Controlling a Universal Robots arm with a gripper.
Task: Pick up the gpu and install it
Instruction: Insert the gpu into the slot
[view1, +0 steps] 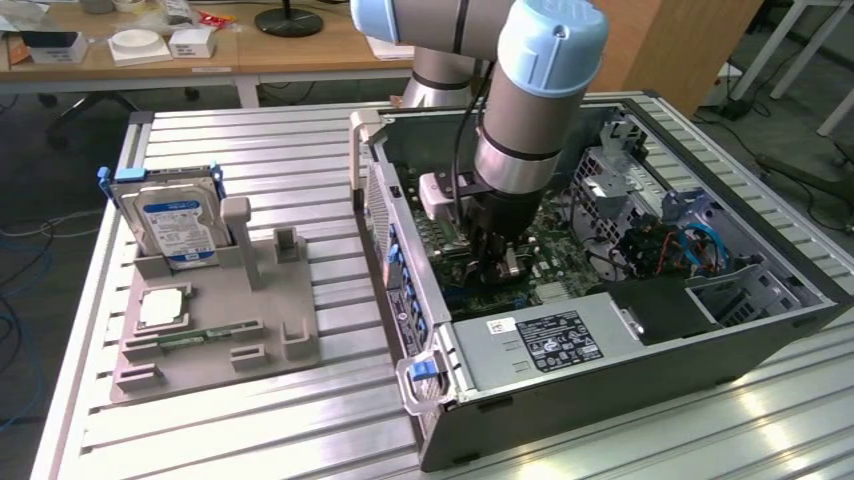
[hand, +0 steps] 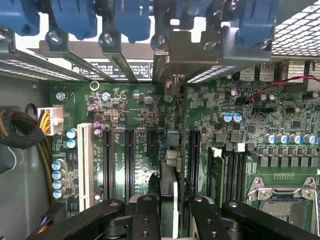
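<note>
Wrist view: gripper (hand: 167, 212) is down inside the open PC case, just above the motherboard (hand: 140, 115). The jaws are clenched on the gpu (hand: 169, 187), seen edge-on as a thin dark card running up between the two black fingers (hand: 146, 215). The card stands upright, on edge, in line with the row of long black expansion slots (hand: 127, 160). Its far end points toward the rear bracket openings with their blue retainer clips (hand: 122, 20). Whether the card edge already sits in its slot or hangs just above it cannot be told; the contact line is hidden behind the card itself.

Exterior view: arm reaches straight down into the computer case (view1: 747, 300), gripper (view1: 494, 262) low over the board, near the case wall on the exterior view's left. The case lies on its side on the aluminium bench (view1: 267, 440). The grey parts fixture (view1: 214, 330) to the exterior view's left carries the hard drive (view1: 174, 225) standing upright and a memory stick (view1: 207, 333) lying flat; its small upright holder (view1: 287, 248) stands empty.

Step in hand, by judgement: pick-up done, card carried to the case, insertion phase under way.

What seating calls for: card edge parallel to the slot along its whole length, end bracket lined up with the rear opening, then a straight push down with no tilt. Risk: a skewed card would jam on the slot lip.
</note>
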